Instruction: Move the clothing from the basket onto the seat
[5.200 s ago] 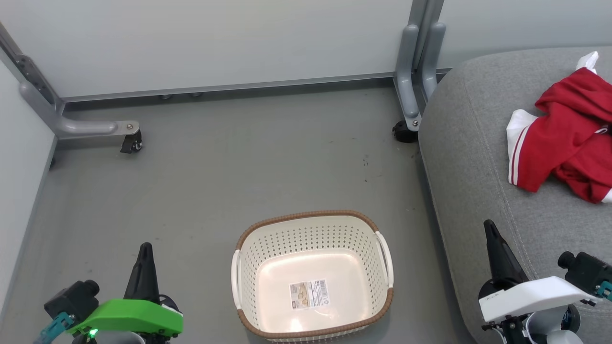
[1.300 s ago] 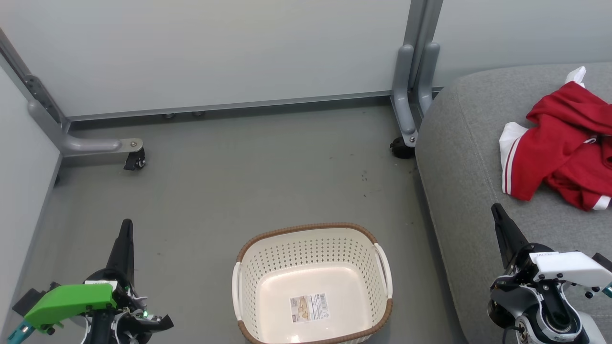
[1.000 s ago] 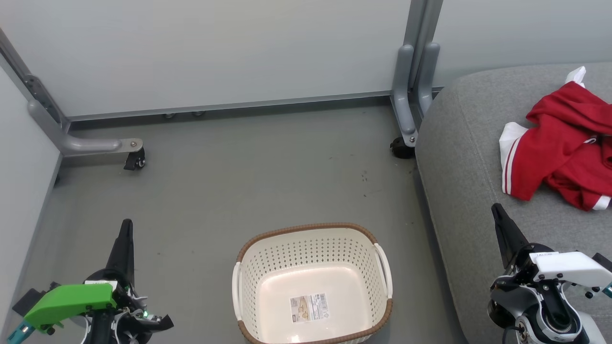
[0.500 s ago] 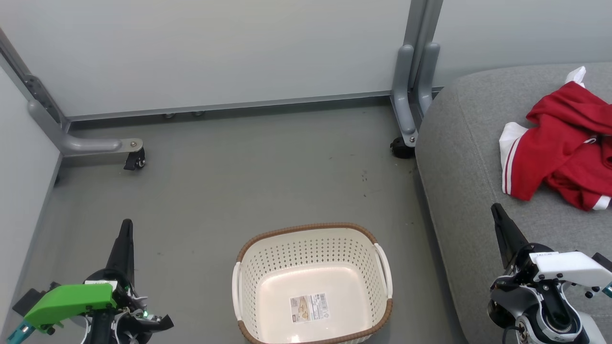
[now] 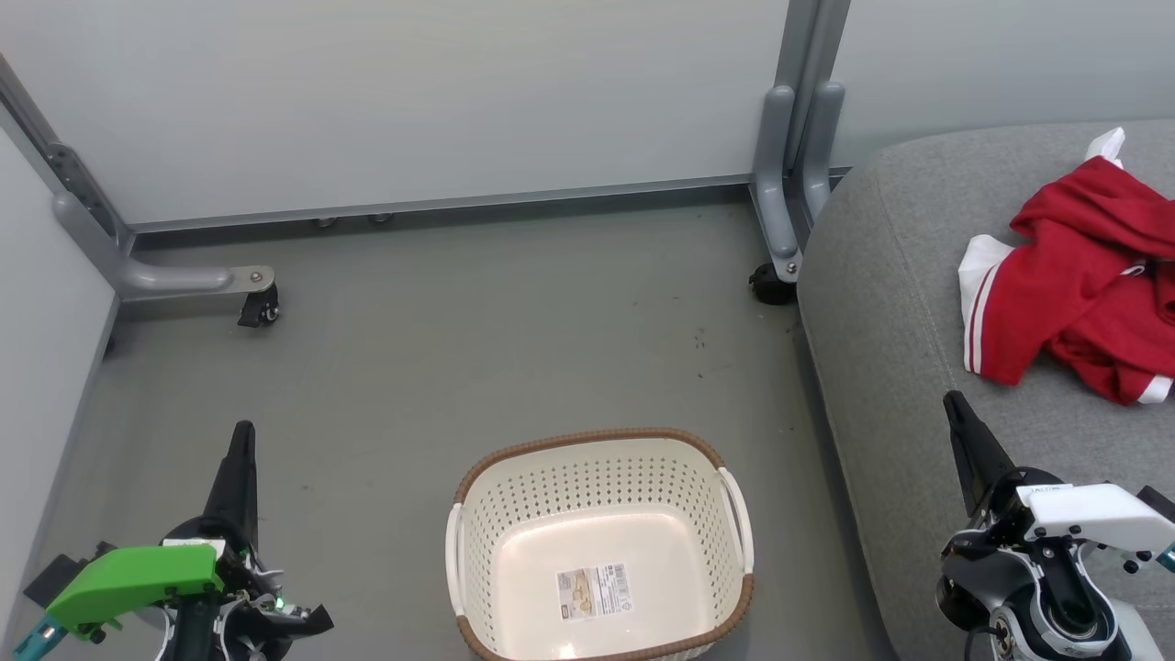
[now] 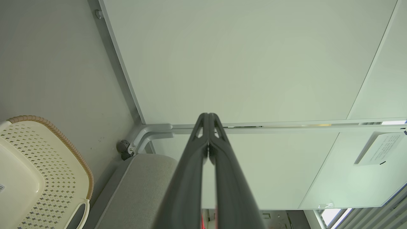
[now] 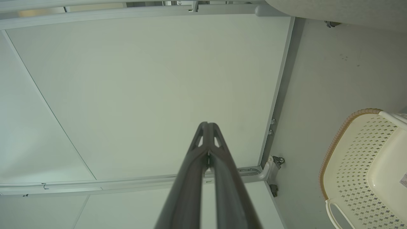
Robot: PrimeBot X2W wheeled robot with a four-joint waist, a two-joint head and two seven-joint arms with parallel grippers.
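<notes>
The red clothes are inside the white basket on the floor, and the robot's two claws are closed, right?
Not quite. The head view shows the basket holds no clothes; the red clothes lie on the grey seat. The left gripper and right gripper are shut, as you said.
</notes>
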